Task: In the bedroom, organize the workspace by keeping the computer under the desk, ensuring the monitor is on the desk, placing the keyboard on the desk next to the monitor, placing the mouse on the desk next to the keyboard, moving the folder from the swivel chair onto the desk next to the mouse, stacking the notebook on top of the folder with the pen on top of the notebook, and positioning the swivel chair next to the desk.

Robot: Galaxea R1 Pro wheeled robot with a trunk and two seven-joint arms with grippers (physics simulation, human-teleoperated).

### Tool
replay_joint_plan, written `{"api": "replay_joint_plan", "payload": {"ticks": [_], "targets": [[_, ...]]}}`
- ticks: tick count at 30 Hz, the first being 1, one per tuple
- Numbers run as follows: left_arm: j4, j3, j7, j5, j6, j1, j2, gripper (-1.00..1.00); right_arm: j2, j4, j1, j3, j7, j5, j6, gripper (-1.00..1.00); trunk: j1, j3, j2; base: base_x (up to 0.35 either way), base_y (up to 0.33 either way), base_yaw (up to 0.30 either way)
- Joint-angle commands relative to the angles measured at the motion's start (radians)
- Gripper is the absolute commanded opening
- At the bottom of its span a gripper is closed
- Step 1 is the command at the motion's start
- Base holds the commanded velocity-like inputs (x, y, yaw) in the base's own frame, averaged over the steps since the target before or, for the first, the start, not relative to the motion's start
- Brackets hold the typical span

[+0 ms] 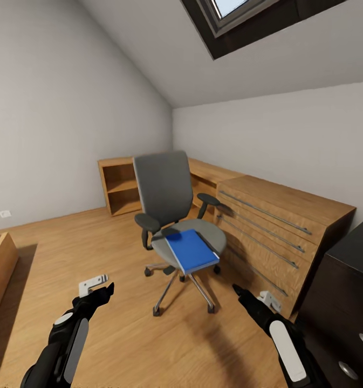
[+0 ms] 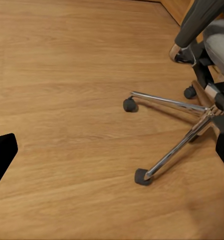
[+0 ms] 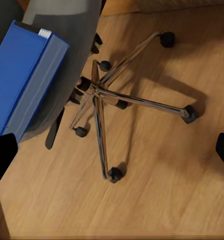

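Both jaws look spread and carry nothing: left gripper [image 1: 101, 293] and right gripper [image 1: 245, 297] hang low over the floor [image 1: 46, 258], facing the chair [image 1: 170, 199]. The folder [image 1: 191, 250] lies on its seat, probably the next thing to fetch.

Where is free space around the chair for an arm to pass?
Bare floor lies open between the swivel chair and the left wall, up to the left end effector. It is tight between the chair and the wooden drawer cabinet. The folder covers the front of the seat.
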Motion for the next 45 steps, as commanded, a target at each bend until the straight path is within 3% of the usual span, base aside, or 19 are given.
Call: {"api": "replay_joint_plan", "payload": {"ticks": [1,4,10,11,14,16,17,26,34,40,43,45], "targets": [[-0.002,0.001,0.005,0.011,0.005,-0.001,-0.001,1.00,0.001,0.003,-0.001,-0.002,-0.003,-0.011,0.005,1.00,0.004,-0.004,-0.008,0.000,0.000,-0.002],[-0.003,0.001,0.005,0.011,0.005,-0.001,-0.001,1.00,0.000,0.031,-0.001,-0.002,0.034,-0.013,0.005,1.00,0.015,-0.014,-0.029,0.000,0.000,-0.001],[-0.004,0.001,0.005,0.010,0.005,-0.001,-0.001,1.00,-0.022,0.137,-0.004,-0.005,0.209,-0.023,0.016,1.00,0.038,-0.032,-0.071,0.000,0.000,0.000],[-0.004,0.001,0.005,0.010,0.005,-0.001,-0.001,1.00,-0.032,0.171,-0.006,-0.006,0.248,-0.048,0.021,1.00,0.042,-0.036,-0.078,0.000,0.000,0.000],[-0.005,0.001,0.005,0.011,0.005,-0.001,0.000,1.00,-0.039,0.194,-0.006,-0.007,0.275,-0.096,0.025,1.00,0.054,-0.045,-0.099,0.000,0.000,0.000],[-0.007,0.001,0.005,0.011,0.006,-0.001,0.000,1.00,-0.041,0.203,-0.007,-0.007,0.290,-0.128,0.022,1.00,0.061,-0.051,-0.113,0.000,0.000,0.000],[-0.010,0.001,0.005,0.011,0.007,-0.001,0.000,1.00,-0.042,0.197,-0.007,-0.003,0.350,-0.142,0.021,1.00,0.061,-0.051,-0.113,0.000,0.000,0.000],[-0.007,0.001,0.002,0.009,0.007,-0.001,-0.001,1.00,-0.044,0.157,-0.007,-0.007,0.518,-0.147,0.021,1.00,0.061,-0.051,-0.113,0.000,0.000,0.000],[-0.005,0.001,0.002,0.009,0.007,-0.001,0.001,1.00,-0.042,0.156,-0.007,-0.017,0.514,-0.146,0.015,1.00,0.061,-0.051,-0.113,0.000,0.000,0.000],[0.010,0.002,0.002,0.010,0.007,-0.001,0.005,1.00,-0.030,0.159,-0.008,-0.023,0.461,-0.149,-0.002,1.00,0.061,-0.051,-0.113,0.207,0.000,0.000],[0.012,0.002,0.002,0.009,0.007,-0.001,0.005,1.00,-0.006,0.159,-0.008,-0.022,0.430,-0.150,-0.070,1.00,0.061,-0.051,-0.113,0.103,0.000,0.000],[0.013,0.002,0.002,0.009,0.006,-0.001,0.004,1.00,0.022,0.159,-0.009,-0.022,0.391,-0.152,-0.174,1.00,0.061,-0.051,-0.113,0.080,0.000,0.000]]}}
